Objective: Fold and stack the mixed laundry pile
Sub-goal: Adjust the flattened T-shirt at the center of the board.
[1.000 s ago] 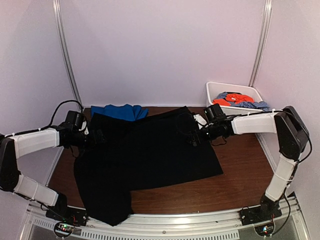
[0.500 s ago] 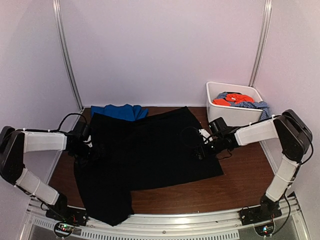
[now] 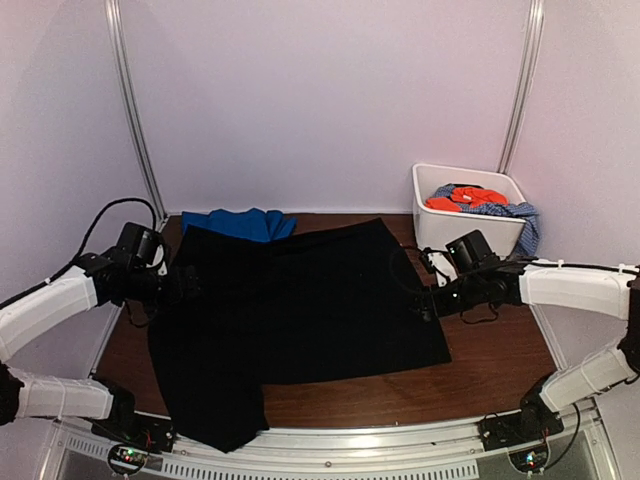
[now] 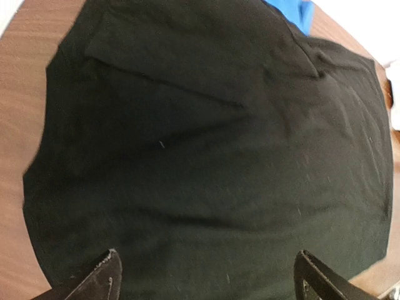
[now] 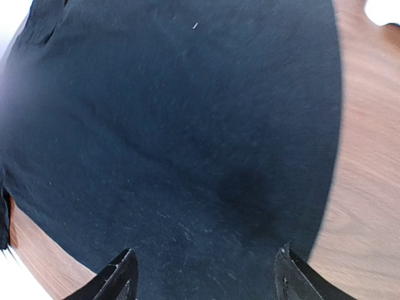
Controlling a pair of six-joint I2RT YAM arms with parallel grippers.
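The large black garment (image 3: 300, 320) lies spread flat over the brown table, one part hanging toward the near edge. It fills the left wrist view (image 4: 206, 144) and the right wrist view (image 5: 175, 125). The royal-blue garment (image 3: 240, 222) lies at the back left, partly under the black one; a corner shows in the left wrist view (image 4: 294, 12). The orange-red garment (image 3: 465, 197) and the blue-white speckled one (image 3: 510, 212) lie in the tub. My left gripper (image 3: 183, 285) is open and empty above the black garment's left edge. My right gripper (image 3: 425, 303) is open and empty above its right edge.
The white plastic tub (image 3: 432, 222) stands at the back right, the speckled cloth hanging over its right rim. Bare brown table (image 3: 490, 350) shows to the right of and in front of the black garment. White walls close the back and sides.
The right gripper has moved outward over the black garment to its right edge; the left one is still at its left edge. The garment now lies flatter on the right.
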